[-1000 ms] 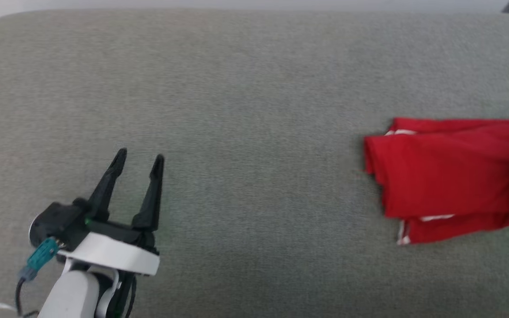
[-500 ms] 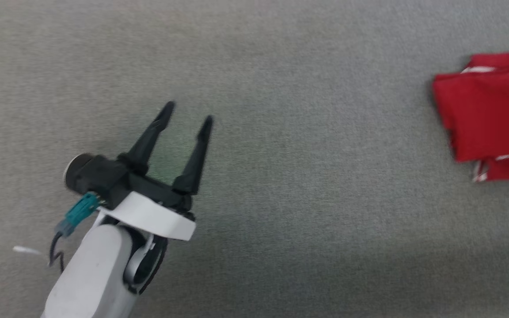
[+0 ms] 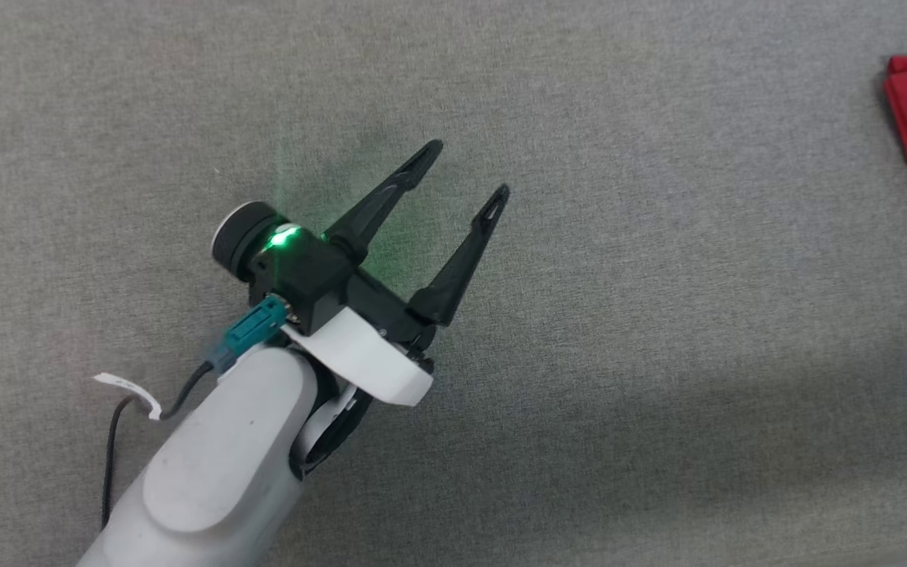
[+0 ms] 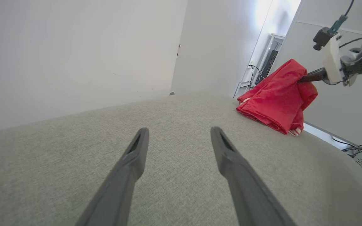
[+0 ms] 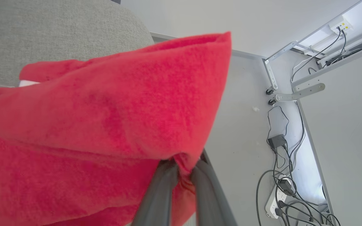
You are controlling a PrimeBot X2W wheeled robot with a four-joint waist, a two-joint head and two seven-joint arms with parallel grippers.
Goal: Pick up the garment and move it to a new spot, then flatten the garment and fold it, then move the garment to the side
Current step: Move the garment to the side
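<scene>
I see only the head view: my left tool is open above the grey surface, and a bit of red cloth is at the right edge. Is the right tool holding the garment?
Observer: Yes. In the right wrist view the right tool is shut on a pinch of the red garment.
Operator: Is the garment in the air or on the grey surface?
Observer: Partly both. In the left wrist view the pinched end is raised, while the lower folds rest on the grey surface.
Operator: Is it near an edge?
Observer: Yes, it lies close to the surface's rounded edge; beyond that edge is a white power strip with cables.
</scene>
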